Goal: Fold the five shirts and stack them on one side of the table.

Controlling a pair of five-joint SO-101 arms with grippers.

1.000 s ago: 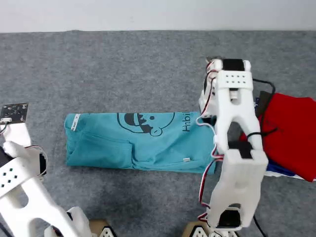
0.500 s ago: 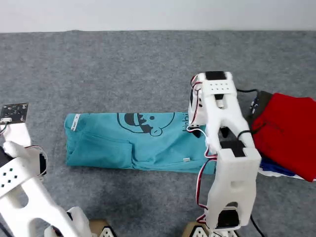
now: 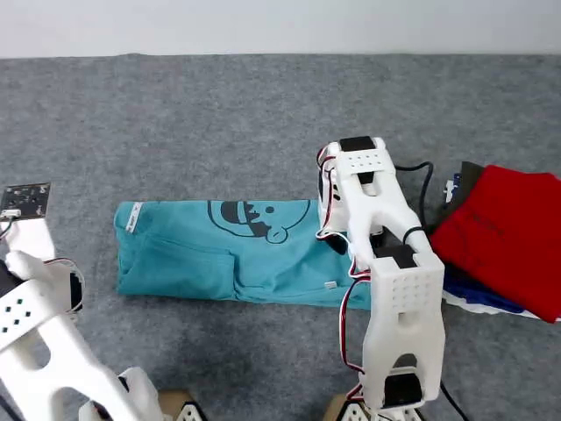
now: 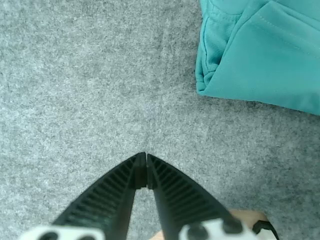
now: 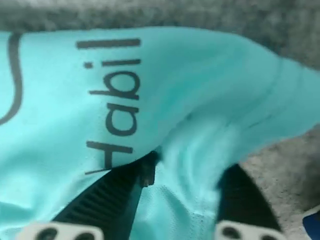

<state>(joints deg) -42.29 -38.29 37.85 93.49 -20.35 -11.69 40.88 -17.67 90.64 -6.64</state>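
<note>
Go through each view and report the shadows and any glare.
High view: even, soft light, no glare on the grey mat; a small dark shadow under the right arm on the teal shirt. Left wrist view: faint shading in the shirt's folded edge; the left claw shows no shine. Right wrist view: a dark crease where cloth bunches in the right claw.

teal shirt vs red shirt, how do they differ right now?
The teal shirt lies as a long band in the middle of the table; the red shirt is a compact fold at the far right. The teal shirt lies alone; the red shirt tops other shirts. The right gripper is closing on the teal shirt; nothing touches the red shirt. Both are folded.
</note>
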